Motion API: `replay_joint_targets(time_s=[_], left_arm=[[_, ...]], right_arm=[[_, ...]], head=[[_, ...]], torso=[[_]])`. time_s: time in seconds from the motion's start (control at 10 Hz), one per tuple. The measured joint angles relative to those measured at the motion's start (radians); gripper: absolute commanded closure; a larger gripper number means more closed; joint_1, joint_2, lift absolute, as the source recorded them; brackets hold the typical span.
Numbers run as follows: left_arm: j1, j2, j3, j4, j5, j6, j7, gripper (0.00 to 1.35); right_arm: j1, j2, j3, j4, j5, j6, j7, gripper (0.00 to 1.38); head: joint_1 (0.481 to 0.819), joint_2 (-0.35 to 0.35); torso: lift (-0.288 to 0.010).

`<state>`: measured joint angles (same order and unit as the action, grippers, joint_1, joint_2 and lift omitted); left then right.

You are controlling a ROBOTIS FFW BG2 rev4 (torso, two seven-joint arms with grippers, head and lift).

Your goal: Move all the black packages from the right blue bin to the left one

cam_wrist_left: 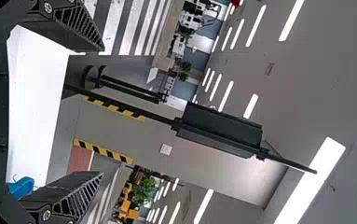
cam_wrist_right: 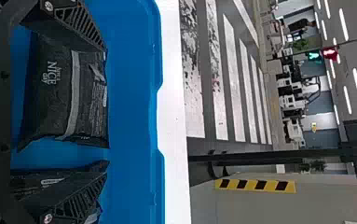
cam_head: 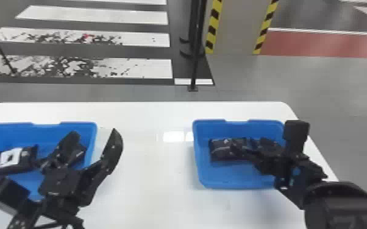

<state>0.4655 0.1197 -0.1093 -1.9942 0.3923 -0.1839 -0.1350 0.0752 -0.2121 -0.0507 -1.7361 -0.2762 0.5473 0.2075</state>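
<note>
In the head view my left gripper (cam_head: pixel 94 135) is spread wide above the right side of the left blue bin (cam_head: pixel 44 129). That bin holds a black package with a white label (cam_head: pixel 25 156) and another dark package (cam_head: pixel 78 153) behind the gripper. My right gripper (cam_head: pixel 247 150) is low over the right blue bin (cam_head: pixel 204 175), beside a black package (cam_head: pixel 221 149). In the left wrist view, the left gripper (cam_wrist_left: pixel 102 111) has nothing between its fingers. In the right wrist view, the right gripper (cam_wrist_right: pixel 105 108) stands open around a black package (cam_wrist_right: pixel 57 100); a second package (cam_wrist_right: pixel 36 179) lies by one finger.
Between the two bins stretches the white table (cam_head: pixel 149 170). Beyond its far edge stand a thin black pole (cam_head: pixel 195 61) and a pillar with yellow-black striped edges (cam_head: pixel 234 27).
</note>
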Motion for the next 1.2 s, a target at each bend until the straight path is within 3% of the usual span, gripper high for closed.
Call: replay_joint_targets(time_s=[0.2, 0.4, 0.6, 0.7, 0.8, 1.2], left_arm=[[0.002, 0.000, 0.002, 0.000, 0.009, -0.001, -0.006, 0.10], [0.005, 0.000, 0.006, 0.000, 0.023, 0.002, -0.017, 0.10], [0.006, -0.003, 0.020, 0.000, 0.028, 0.021, -0.030, 0.10], [0.007, -0.004, 0.025, 0.000, 0.030, 0.029, -0.034, 0.10], [0.008, -0.005, 0.027, 0.000, 0.032, 0.032, -0.037, 0.10], [0.005, -0.006, 0.022, -0.001, 0.033, 0.012, -0.032, 0.10]], right_arm=[[-0.033, 0.000, 0.013, 0.038, -0.005, 0.016, 0.000, 0.19], [-0.049, 0.000, 0.022, 0.058, -0.021, 0.068, 0.023, 0.45], [-0.073, -0.004, 0.034, 0.110, -0.032, 0.109, 0.059, 0.73], [-0.073, -0.004, 0.036, 0.114, -0.042, 0.127, 0.058, 1.04], [-0.069, -0.004, 0.037, 0.105, -0.055, 0.133, 0.053, 1.13], [-0.032, -0.001, 0.037, 0.043, -0.186, 0.085, 0.032, 1.13]], head=[[0.695, -0.090], [0.695, -0.080], [0.695, -0.065], [0.695, -0.060], [0.695, -0.056], [0.695, -0.029]], torso=[[-0.154], [-0.154], [-0.154], [-0.154], [-0.154], [-0.154]])
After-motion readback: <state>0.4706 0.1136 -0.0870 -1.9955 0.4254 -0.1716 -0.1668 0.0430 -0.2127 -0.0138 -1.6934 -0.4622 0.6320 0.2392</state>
